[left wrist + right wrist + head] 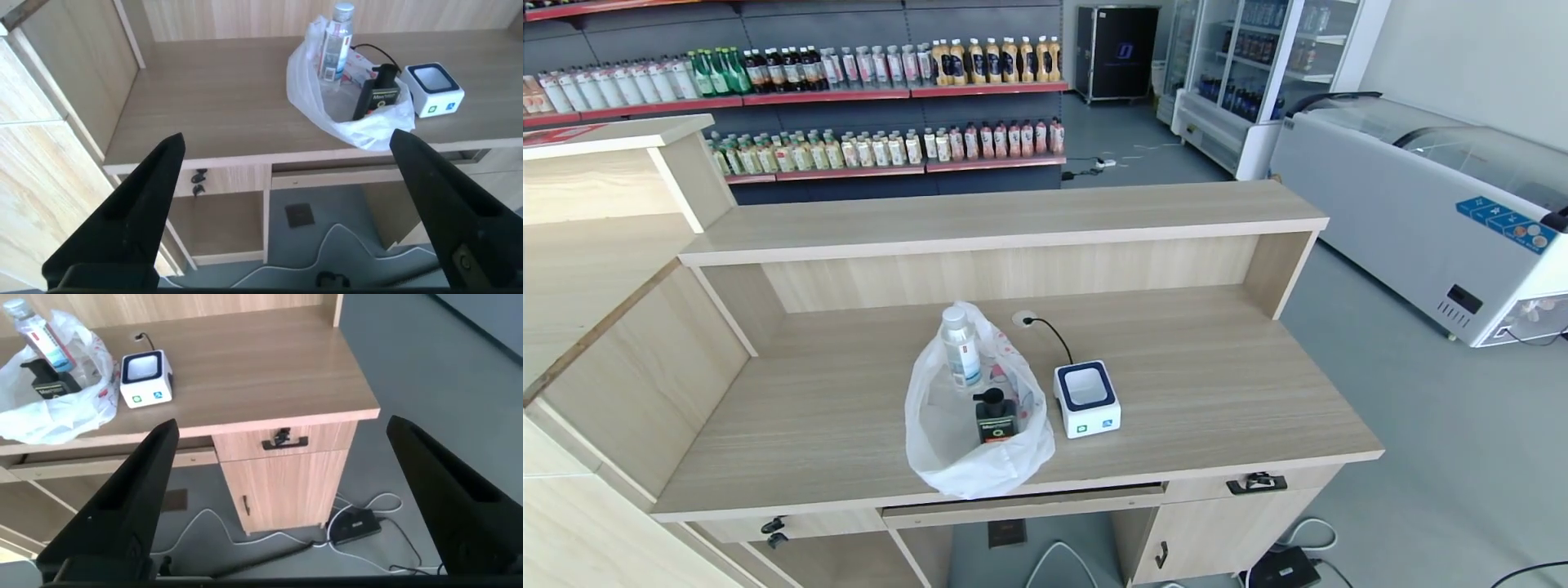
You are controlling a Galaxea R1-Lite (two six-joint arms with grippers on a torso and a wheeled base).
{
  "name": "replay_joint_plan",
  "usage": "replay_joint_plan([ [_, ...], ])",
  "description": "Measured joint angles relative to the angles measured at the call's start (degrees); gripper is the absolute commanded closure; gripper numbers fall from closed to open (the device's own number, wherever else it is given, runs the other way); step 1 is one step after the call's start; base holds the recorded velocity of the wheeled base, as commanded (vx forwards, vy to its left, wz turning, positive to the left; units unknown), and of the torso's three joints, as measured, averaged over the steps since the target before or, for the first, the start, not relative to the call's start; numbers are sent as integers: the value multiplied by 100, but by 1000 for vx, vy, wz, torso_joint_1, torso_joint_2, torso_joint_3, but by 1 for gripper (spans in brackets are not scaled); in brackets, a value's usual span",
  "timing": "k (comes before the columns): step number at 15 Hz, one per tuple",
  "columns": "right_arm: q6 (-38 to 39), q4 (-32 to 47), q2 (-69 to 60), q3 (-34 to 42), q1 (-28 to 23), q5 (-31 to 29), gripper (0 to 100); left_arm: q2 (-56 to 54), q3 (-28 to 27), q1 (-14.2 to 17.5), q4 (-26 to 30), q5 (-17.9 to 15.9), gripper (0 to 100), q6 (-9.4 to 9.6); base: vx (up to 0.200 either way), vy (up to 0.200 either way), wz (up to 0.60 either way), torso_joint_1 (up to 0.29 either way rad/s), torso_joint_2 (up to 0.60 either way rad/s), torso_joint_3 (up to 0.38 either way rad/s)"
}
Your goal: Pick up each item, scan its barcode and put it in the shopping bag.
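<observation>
A white plastic shopping bag lies open on the wooden counter, holding a clear bottle with a white cap and a black pump bottle. The white barcode scanner stands just right of the bag, its cable running to a hole in the counter. In the left wrist view the bag, both bottles and the scanner lie beyond my left gripper, which is open and held a little above the height of the counter top. My right gripper is open too, before the counter, with the scanner and bag far off.
The counter has a raised back shelf and a tall side panel on the left. Drawers with black handles sit under the front edge. Behind are shelves of drink bottles and, at right, a chest freezer.
</observation>
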Motion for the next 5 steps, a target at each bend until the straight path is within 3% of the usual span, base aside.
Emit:
replay_joint_plan([
  [5, -2, 2, -9, -2, 0, 2, 0, 0, 0, -5, 0, 0, 0, 0, 0, 0, 0, 0, 0, 0],
])
